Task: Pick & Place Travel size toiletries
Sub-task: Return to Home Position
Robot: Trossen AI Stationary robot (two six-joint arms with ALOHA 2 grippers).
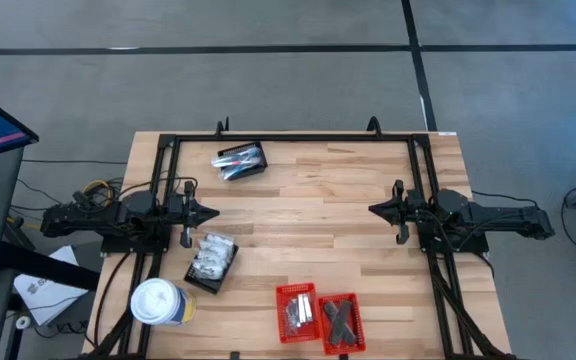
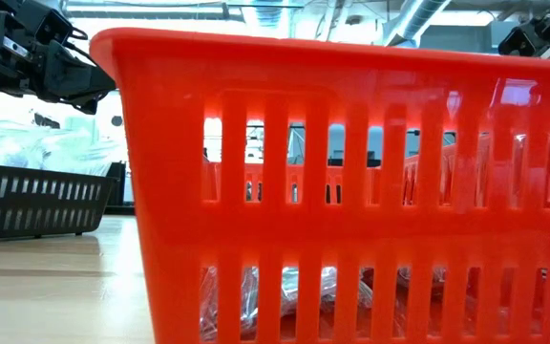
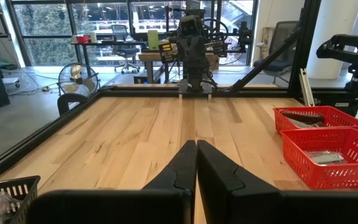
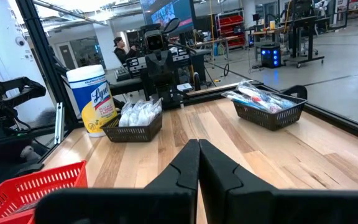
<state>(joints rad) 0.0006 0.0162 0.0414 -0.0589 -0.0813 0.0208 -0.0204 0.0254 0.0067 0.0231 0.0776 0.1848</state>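
Grippers, high view: the left gripper (image 1: 211, 212) and right gripper (image 1: 373, 209) face each other across the table (image 1: 308, 230), well apart, each at its own side.
Tubes, high view: silvery tubes (image 1: 240, 160) lie in the far black basket (image 1: 264, 158) by the far edge.
Packets, high view: white packets (image 1: 211, 258) fill the near black basket (image 1: 208, 284), just beside the left gripper; the wipes canister stands near it.
Red baskets, high view: the left red basket (image 1: 280, 300) holds silvery items (image 1: 298, 314) and the right red basket (image 1: 356, 335) holds dark sticks (image 1: 341, 318); the two touch at the near edge.
Low view: a red basket (image 2: 332, 220), which of the two I cannot tell, fills most of the picture. Clear-wrapped items (image 2: 285, 287) show through its lower slots. A black basket (image 2: 27, 201) stands beside it.
Left wrist view: the left gripper (image 3: 196, 144) has its fingers pressed together on nothing, over bare wood.
Right wrist view: the right gripper (image 4: 199, 143) is likewise closed and empty. Packets (image 4: 135, 112) and tubes (image 4: 260, 98) sit in their baskets beyond it.
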